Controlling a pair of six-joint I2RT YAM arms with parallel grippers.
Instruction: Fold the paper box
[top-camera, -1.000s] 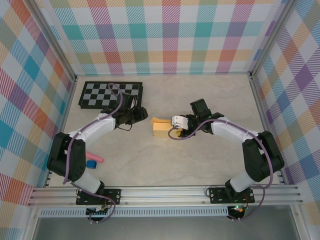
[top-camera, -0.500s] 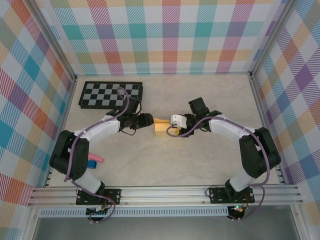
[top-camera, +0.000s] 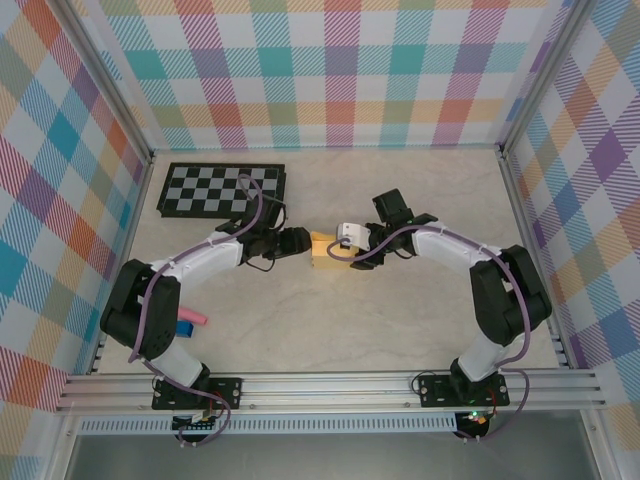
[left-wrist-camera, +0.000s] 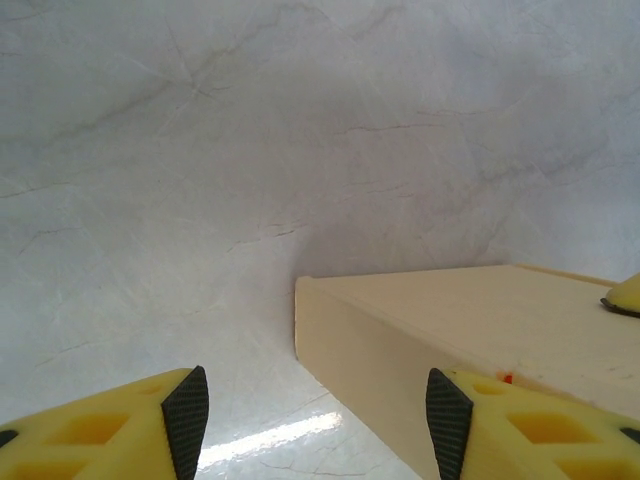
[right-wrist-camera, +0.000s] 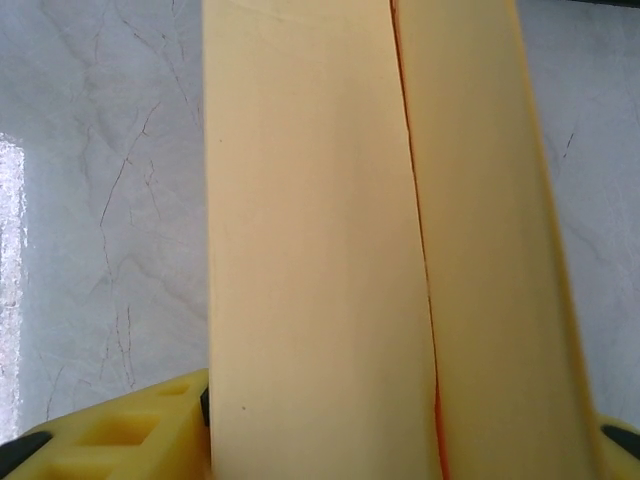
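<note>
The paper box (top-camera: 324, 253) is a small flat yellow-orange box lying mid-table. In the right wrist view the paper box (right-wrist-camera: 330, 250) runs up between my fingers, a seam with an orange edge showing along its top. My right gripper (top-camera: 340, 247) (right-wrist-camera: 410, 445) is shut on its near end, and the left finger (right-wrist-camera: 130, 440) presses its side. My left gripper (top-camera: 303, 240) (left-wrist-camera: 315, 425) is open at the box's left end. A corner of the paper box (left-wrist-camera: 480, 330) lies between its pads, close to the right pad (left-wrist-camera: 445, 425).
A black-and-white checkerboard (top-camera: 222, 190) lies at the back left. Small pink (top-camera: 192, 316) and blue (top-camera: 182, 327) pieces rest near the left arm's base. Plaid walls close in the table on three sides.
My left gripper has moved right up to the box's end and opened wider. My right gripper has shifted slightly left and farther back with the box, closing a little.
</note>
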